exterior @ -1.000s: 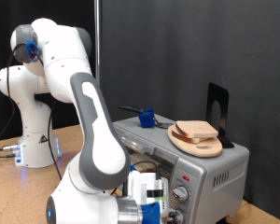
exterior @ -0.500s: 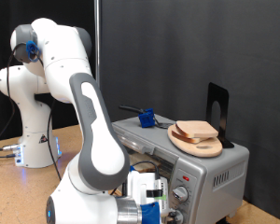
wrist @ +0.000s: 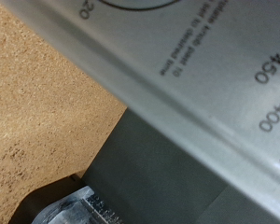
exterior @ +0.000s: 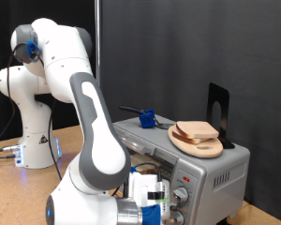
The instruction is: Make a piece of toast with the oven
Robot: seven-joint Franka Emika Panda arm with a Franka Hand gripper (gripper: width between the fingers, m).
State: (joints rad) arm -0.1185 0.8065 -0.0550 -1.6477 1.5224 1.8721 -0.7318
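the robot's hand (exterior: 152, 199) sits low against the front panel of the small silver boxy metal toaster oven (exterior: 192, 169), right by its round knobs (exterior: 182, 195). it is half open, but whether the fingers are moving i cannot tell; they are hidden in the exterior view. the wrist view only shows a blurred grey dial face with printed numbers (400, 450) very close up, a bit of brown wooden counter (wrist: 37, 103) beside it, and one metal fingertip (wrist: 70, 207) at the edge.

risks, as judgement: the hand is so close to the panel that a small slip could scrape it, turn a knob past the wanted setting, or shove the light oven along the counter. that shove could also shake what rests on top.

the two squarish pale bread slices with light-brown crust (exterior: 197, 129) lie stacked on a round light wooden board (exterior: 197, 142) on the oven's roof, above the hand and off to its side, not inside. they look untoasted, soft and light.
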